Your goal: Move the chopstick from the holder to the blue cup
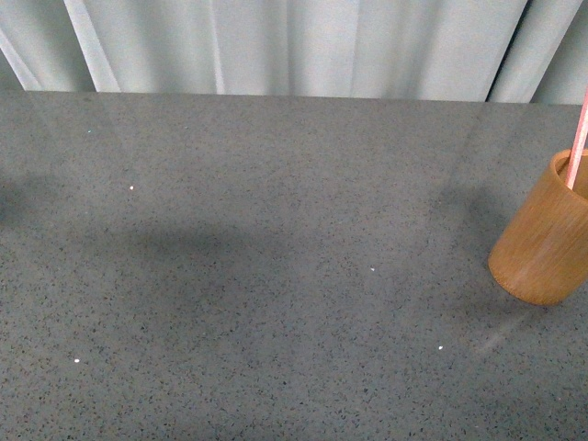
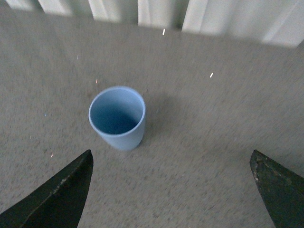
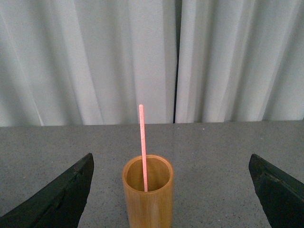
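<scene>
The tan wooden holder (image 1: pixel 545 234) stands upright at the right edge of the front view, with one pinkish-red chopstick (image 1: pixel 578 142) standing in it. The right wrist view shows the holder (image 3: pixel 148 194) and the chopstick (image 3: pixel 142 147) ahead of my right gripper (image 3: pixel 171 190), which is open and empty, its dark fingers (image 3: pixel 57 199) wide apart. The blue cup (image 2: pixel 117 118) stands upright and empty on the table in the left wrist view, ahead of my left gripper (image 2: pixel 171 190), which is open and empty. The cup and both arms are out of the front view.
A grey speckled table (image 1: pixel 276 276) fills the front view. White curtains (image 1: pixel 294 46) hang behind its far edge. The holder is partly cut off by the right edge of the front view.
</scene>
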Motion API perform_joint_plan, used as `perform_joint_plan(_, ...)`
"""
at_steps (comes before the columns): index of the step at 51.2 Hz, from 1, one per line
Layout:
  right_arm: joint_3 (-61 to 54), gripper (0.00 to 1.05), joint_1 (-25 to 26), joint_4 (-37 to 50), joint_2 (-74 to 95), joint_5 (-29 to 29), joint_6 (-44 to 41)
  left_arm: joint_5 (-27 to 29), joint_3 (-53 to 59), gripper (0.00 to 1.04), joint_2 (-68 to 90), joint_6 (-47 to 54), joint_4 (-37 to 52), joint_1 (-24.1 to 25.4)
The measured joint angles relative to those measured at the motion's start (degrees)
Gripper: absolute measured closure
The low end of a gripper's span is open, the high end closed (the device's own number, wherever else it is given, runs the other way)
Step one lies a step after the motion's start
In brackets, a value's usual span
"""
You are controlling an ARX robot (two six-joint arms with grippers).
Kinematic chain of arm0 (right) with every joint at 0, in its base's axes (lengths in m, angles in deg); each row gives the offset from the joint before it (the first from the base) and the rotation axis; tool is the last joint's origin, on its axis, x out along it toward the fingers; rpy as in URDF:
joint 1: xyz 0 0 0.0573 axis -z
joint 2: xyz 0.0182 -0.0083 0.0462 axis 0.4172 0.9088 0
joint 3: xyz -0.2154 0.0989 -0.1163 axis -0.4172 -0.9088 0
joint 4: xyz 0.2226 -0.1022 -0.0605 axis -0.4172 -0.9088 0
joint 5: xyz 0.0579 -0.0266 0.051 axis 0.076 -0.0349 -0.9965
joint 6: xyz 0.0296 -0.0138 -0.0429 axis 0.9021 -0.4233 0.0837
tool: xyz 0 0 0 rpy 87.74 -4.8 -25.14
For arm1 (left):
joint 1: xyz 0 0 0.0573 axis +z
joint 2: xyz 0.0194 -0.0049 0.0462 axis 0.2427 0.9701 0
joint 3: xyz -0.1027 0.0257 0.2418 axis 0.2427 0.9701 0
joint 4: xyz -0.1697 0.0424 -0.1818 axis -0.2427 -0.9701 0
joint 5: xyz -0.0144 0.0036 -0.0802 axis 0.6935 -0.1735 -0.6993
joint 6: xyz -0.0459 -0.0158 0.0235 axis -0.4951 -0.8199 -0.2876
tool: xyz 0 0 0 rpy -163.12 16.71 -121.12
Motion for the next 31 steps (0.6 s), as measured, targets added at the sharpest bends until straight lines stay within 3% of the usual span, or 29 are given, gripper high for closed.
perform_joint_plan(9, 0.0, 0.1, 0.0, 0.0, 0.0, 0.0, 0.0, 0.2, -13.9, 0.07, 18.7, 6.1, -9.0, 3.1)
perform_joint_plan(17, 0.0, 0.1, 0.0, 0.0, 0.0, 0.0, 0.0, 5.2, -28.0, 0.07, 33.1, 12.9, -11.1, 5.9)
perform_joint_plan(31, 0.0, 0.1, 0.0, 0.0, 0.0, 0.0, 0.0, 8.5, -31.3, 0.07, 43.4, 15.9, -9.5, 9.7)
